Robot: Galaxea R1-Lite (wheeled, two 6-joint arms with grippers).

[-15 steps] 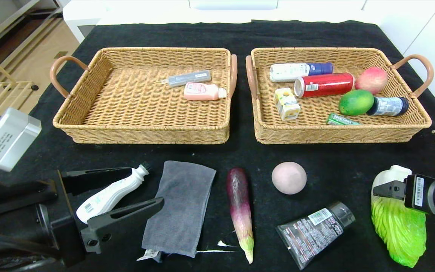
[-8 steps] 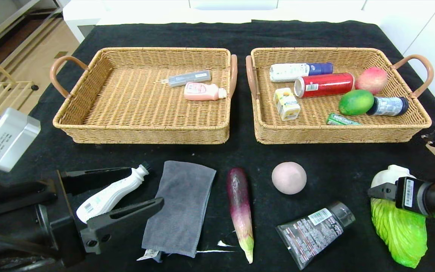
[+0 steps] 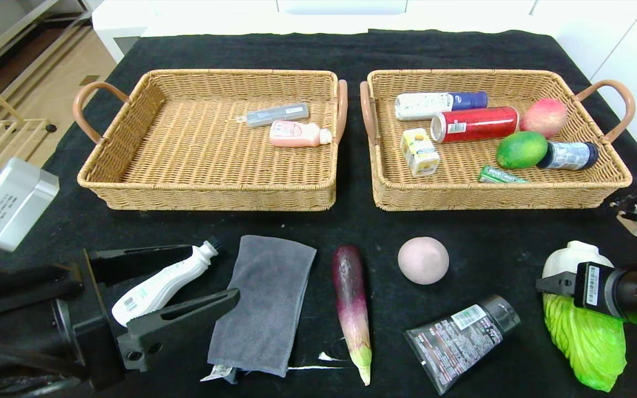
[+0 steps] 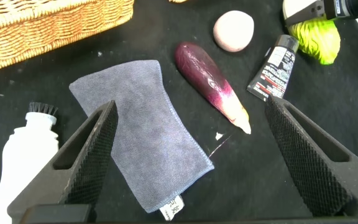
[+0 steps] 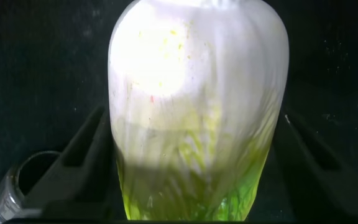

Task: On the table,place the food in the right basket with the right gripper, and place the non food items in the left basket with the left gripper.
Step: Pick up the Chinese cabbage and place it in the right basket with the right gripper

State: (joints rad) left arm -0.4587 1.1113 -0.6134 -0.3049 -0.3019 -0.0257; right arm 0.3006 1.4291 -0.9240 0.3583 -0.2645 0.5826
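A green and white cabbage (image 3: 586,331) lies at the front right of the table. My right gripper (image 3: 575,287) is open and straddles its white end, one finger on each side; the right wrist view shows the cabbage (image 5: 197,93) filling the gap of the gripper (image 5: 194,186). My left gripper (image 3: 210,273) is open and empty at the front left, over a white bottle (image 3: 158,284) and a grey cloth (image 3: 266,304). In the left wrist view the gripper (image 4: 191,143) hangs above the cloth (image 4: 142,137). The left basket (image 3: 208,190) and right basket (image 3: 495,193) stand behind.
A purple vegetable (image 3: 351,309), a pink ball (image 3: 423,260) and a black tube (image 3: 462,340) lie on the black cloth in front. The left basket holds a pink bottle and a grey case. The right basket holds cans, bottles, a mango, a peach and a small carton.
My right gripper has come lower and nearer along the cabbage, with its fingers on either side. The left arm and the other things have not moved.
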